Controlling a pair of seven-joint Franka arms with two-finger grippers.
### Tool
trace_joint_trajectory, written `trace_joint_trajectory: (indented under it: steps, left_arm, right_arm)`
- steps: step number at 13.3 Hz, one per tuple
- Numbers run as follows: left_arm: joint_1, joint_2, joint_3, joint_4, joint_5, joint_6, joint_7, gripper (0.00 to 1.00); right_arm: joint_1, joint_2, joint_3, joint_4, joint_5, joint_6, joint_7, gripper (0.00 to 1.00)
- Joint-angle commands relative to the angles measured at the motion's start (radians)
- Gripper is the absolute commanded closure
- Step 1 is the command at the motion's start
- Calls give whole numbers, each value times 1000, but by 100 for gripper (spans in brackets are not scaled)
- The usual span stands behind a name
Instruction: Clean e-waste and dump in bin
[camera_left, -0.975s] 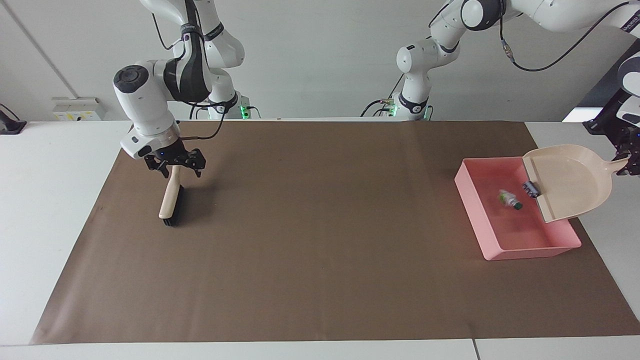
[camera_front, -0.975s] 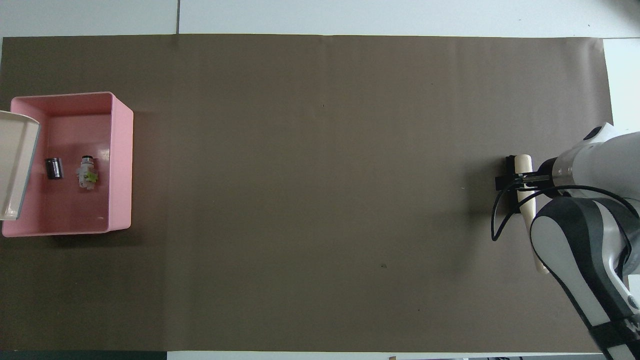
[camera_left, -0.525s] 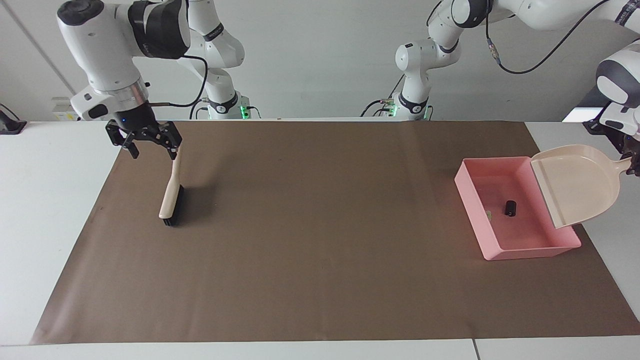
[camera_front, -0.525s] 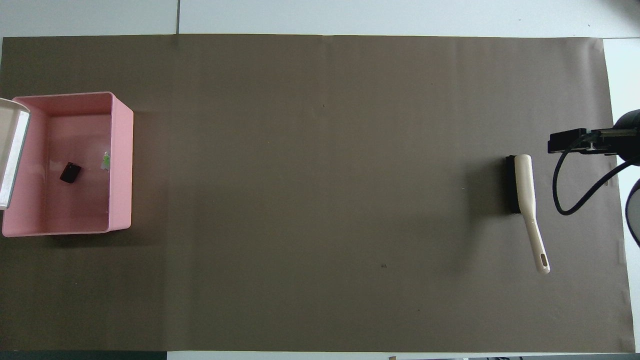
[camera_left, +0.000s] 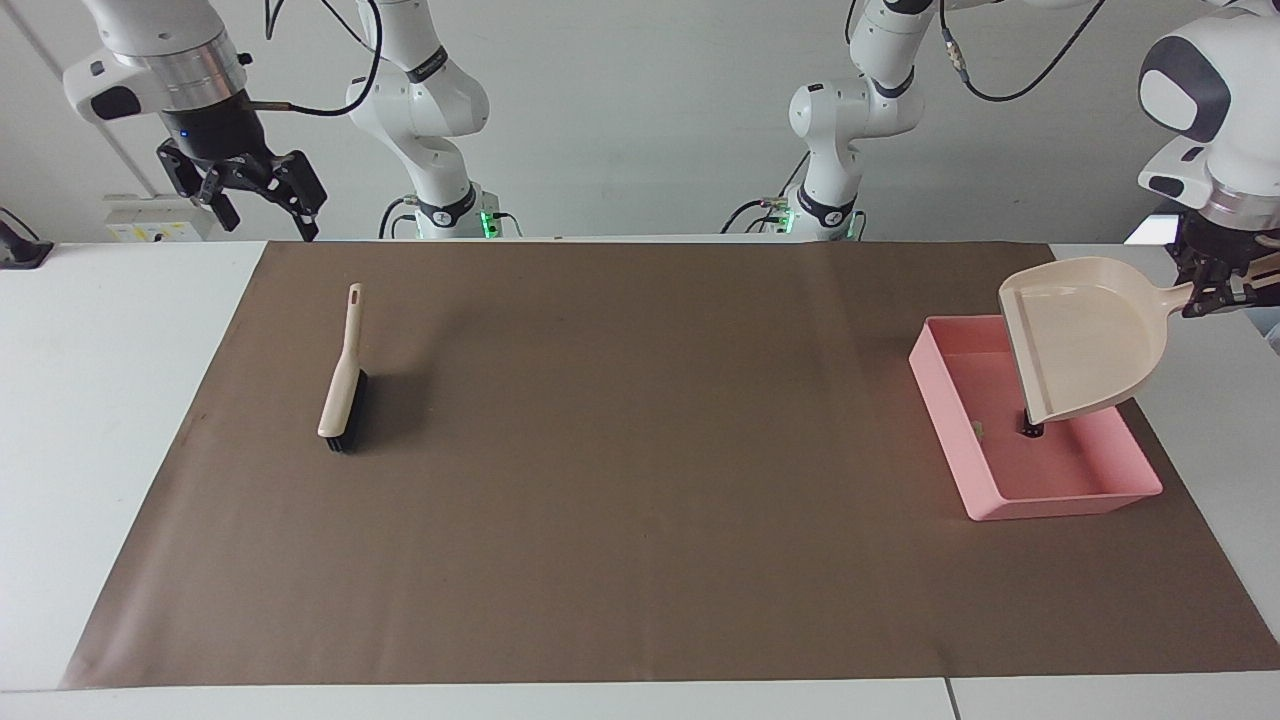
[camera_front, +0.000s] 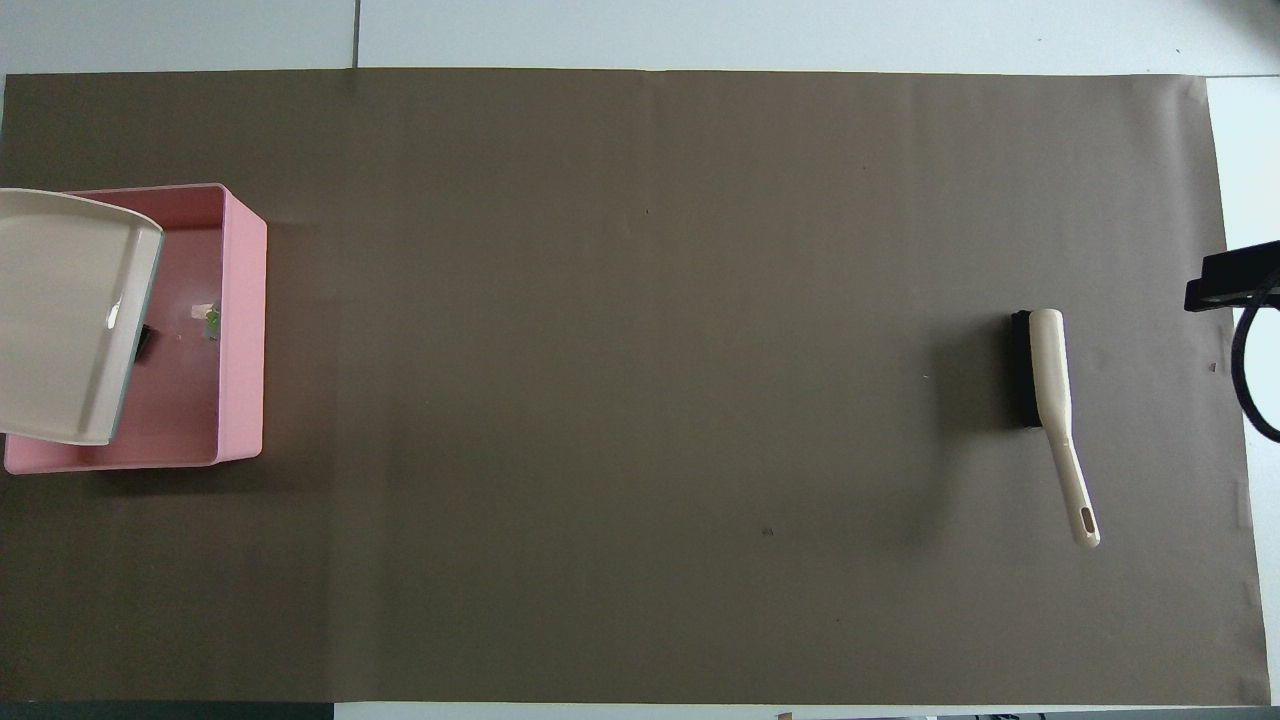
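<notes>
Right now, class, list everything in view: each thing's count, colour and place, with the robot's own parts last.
Mat: one, brown, covering the table.
Bin: one, pink, at the left arm's end.
E-waste: two small parts, one white-green, one dark, in the bin.
Dustpan: one, beige, tilted over the bin.
Brush: one, beige with black bristles, lying at the right arm's end.
Left gripper: holding the dustpan's handle.
Right gripper: open, raised, waiting.

Counted up: two e-waste bits (camera_left: 1029, 429) in one bin (camera_left: 1050, 495), one dustpan (camera_left: 1085, 335), one brush (camera_left: 340, 385), one brown mat (camera_left: 640, 480), two pincers.
</notes>
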Motion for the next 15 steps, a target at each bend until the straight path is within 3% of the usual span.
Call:
trace_joint_trajectory:
  steps: [1, 6, 12, 15]
  left_arm:
    - [-75, -75, 11, -116, -54, -8, -21, 100]
    - [-302, -233, 6, -462, -100, 181, -387, 100]
    - [-448, -215, 6, -674, -98, 386, -573, 100]
    - [-475, -152, 8, -691, -97, 445, -621, 100]
  right_arm:
    - [5, -15, 5, -58, -3, 26, 13, 0]
    - [-9, 10, -9, -2, 14, -66, -91, 0]
    - [-1, 1, -7, -21, 14, -68, -89, 0]
    - [-2, 1, -7, -21, 14, -68, -89, 0]
